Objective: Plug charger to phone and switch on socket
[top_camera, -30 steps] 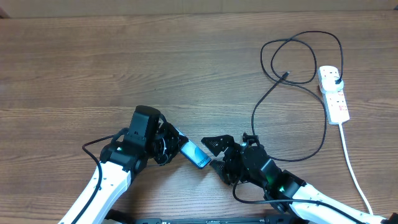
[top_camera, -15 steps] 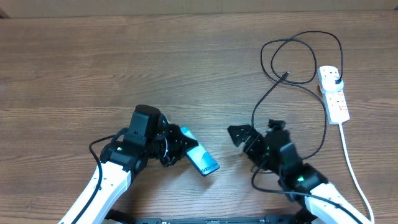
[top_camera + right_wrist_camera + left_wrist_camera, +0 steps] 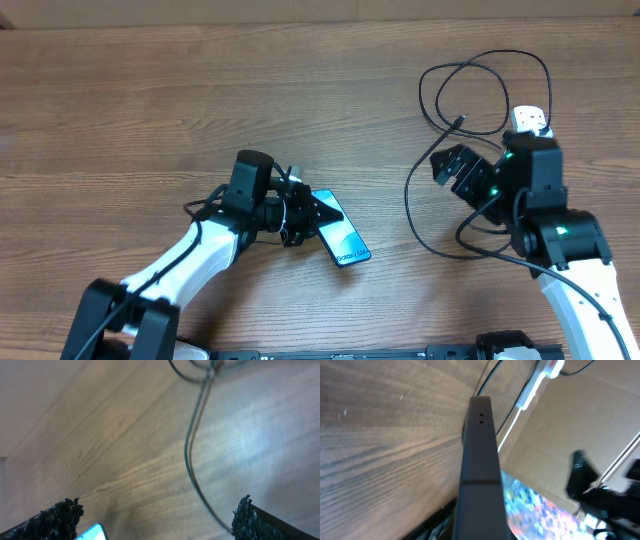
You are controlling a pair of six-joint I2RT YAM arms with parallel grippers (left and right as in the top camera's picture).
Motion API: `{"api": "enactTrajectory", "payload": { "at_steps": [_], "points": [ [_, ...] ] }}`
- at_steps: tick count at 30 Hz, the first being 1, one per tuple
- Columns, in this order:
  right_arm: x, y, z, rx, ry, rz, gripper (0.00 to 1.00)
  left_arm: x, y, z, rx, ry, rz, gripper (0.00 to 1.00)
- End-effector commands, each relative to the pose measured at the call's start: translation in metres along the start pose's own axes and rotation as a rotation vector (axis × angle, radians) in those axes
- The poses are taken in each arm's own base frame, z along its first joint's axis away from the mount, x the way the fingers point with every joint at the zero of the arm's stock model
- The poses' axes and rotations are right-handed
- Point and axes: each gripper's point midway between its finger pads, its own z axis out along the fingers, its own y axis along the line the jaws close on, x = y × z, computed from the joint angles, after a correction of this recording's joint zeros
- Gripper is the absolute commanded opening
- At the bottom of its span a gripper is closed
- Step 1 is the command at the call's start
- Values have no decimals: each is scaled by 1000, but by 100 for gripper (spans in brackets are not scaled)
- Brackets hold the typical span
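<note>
Okay, left gripper [image 3: 308, 214]: pinching one end of the phone [image 3: 342, 240], screen up, left of centre.
right gripper [image 3: 452, 168]: jaws standing wide apart, empty, hovering beside the charger [image 3: 409, 190] loops (connector tip lying just past it).
socket [image 3: 529, 117]: sitting far right, half hidden behind the right arm.
risk: I'm guessing thin cable slipping from the grab, or snagging that arm.

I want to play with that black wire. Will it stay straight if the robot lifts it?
Probably not. The cable lies in loose loops and curves on the table, so it is likely floppy and would droop. It looks very thin, so it is probably light. Lifting the tip might drag the loops along.
</note>
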Motion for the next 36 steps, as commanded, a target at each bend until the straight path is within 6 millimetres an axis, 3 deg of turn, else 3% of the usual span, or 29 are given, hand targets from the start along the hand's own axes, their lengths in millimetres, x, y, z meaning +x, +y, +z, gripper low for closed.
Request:
{"api": "enactTrajectory", "payload": {
  "at_steps": [1,6,9,10,13,17,19,27,36],
  "points": [
    [-15,10,-5,-27,-49,-116,100,16,-13,0,53,112,8,4],
    [-32,8,9,1,-101,-116,100,17,-16,0,64,120,13,4],
    [-31,0,36,38,-57,-95,100,16,-16,0,63,114,14,4],
    [-29,-7,55,65,-23,-56,100,16,-16,0,63,114,14,4],
    [-29,-19,86,100,10,-2,95,16,-16,0,63,115,14,4],
    [-37,-36,116,122,10,168,83,17,-17,0,65,122,14,4],
    [-41,-44,129,117,17,231,82,17,-17,0,65,121,14,4],
    [-56,-42,165,-48,54,277,82,17,-16,0,64,117,14,4],
    [-45,-60,197,-25,88,294,81,13,-15,0,57,97,13,4]
  ]
}}
